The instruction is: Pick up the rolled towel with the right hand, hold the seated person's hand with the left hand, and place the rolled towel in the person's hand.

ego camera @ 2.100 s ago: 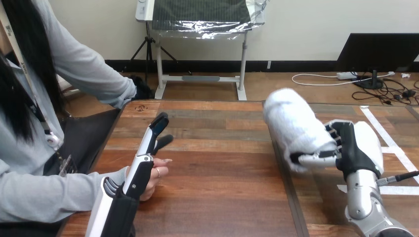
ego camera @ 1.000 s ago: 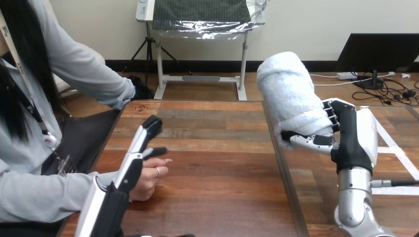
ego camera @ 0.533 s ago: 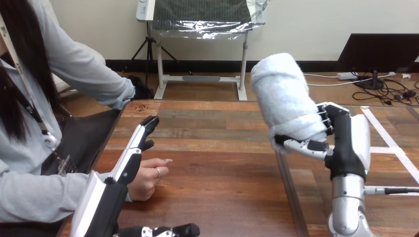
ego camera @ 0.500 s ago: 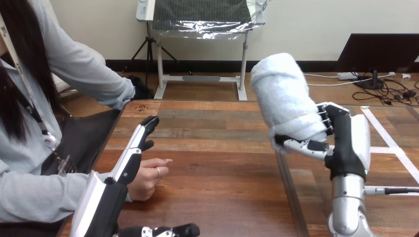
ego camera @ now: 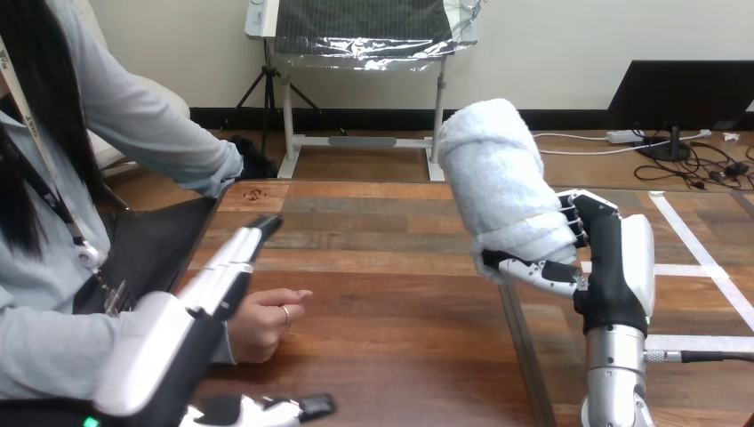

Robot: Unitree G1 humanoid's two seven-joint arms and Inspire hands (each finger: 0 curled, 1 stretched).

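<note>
A: My right hand (ego camera: 613, 267), raised above the tabletop (ego camera: 382, 311): fingers (ego camera: 573, 222) and thumb (ego camera: 532, 270) curled round the lower end of the rolled towel (ego camera: 493, 178), clamping it from both sides.

B: How does the towel sit?

A: Near upright, its top leaning a little toward the view's left and its free end well above my hand. It hangs clear of the wood.

B: Your other hand?

A: My left hand (ego camera: 222, 277), at the view's left: fingers straight and held together, pointing away from me across the tabletop. Its thumb sticks out sideways near the view's bottom edge. It closes on nothing.

B: Where is the person's hand?

A: The person's hand (ego camera: 265, 318) lies on the tabletop just beside my left hand, loosely curled, with one finger pointing toward the towel's side. My left hand hides its wrist side from the camera, so I cannot tell whether the two touch. My fingers lie straight alongside it, not round it.

B: And the towel relative to that hand?

A: Well apart, with bare wood between them. The towel is toward the view's right, above a dark seam (ego camera: 517, 329) that runs across the tabletop toward me. Strips of white tape (ego camera: 702, 267) lie on the board beyond my right hand.
</note>
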